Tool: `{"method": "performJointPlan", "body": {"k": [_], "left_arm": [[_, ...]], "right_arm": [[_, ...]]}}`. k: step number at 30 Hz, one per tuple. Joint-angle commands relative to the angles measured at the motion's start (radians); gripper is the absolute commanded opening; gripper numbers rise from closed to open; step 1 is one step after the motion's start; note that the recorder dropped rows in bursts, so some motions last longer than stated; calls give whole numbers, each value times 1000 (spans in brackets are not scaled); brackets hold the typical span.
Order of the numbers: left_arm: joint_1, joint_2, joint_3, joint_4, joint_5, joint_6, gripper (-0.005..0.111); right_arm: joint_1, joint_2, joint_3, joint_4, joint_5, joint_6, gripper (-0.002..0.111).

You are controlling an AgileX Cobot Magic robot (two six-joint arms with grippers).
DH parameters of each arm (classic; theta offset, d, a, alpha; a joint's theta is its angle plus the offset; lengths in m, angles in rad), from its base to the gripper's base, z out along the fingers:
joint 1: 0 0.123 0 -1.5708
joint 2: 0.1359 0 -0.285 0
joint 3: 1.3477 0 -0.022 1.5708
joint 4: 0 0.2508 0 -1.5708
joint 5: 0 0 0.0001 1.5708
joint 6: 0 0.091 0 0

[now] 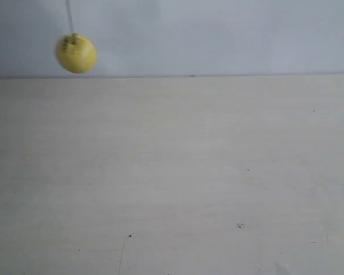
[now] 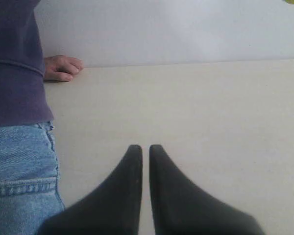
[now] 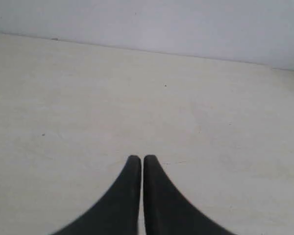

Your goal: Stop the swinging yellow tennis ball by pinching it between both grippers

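Yellow tennis ball (image 1: 76,54) hanging on a thin string (image 1: 69,16), up at ten o'clock in the exterior view.

It hangs in the air before the pale wall (image 1: 218,34), just above the far edge of the light table (image 1: 178,166), touching only its string and slightly blurred. The left gripper (image 2: 145,149) sits well above the table, its black pointed jaws drawn together with a thin slit between them, pinching nothing. The right gripper (image 3: 136,159) is likewise pressed together and empty-jawed above the tabletop. Beside the left gripper stands a person in a purple sweater (image 2: 14,58) and blue jeans (image 2: 19,176), one hand (image 2: 62,68) resting on the table by the wall.
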Motion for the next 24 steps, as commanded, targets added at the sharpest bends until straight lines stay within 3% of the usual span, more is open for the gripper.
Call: {"method": "performJointPlan", "body": {"k": [1,10,24], "left_arm": [[3,-4,4,3,-1,-4,5],[3,-4,4,3,-1,-4,5],[3,-4,4,3,-1,-4,5]], "right_arm": [[-1,-5,0,5,-6,-4,0],[102,-5,0,-2,-6,-14,0],[109,-5,0,-2,-6,-12,0]]}}
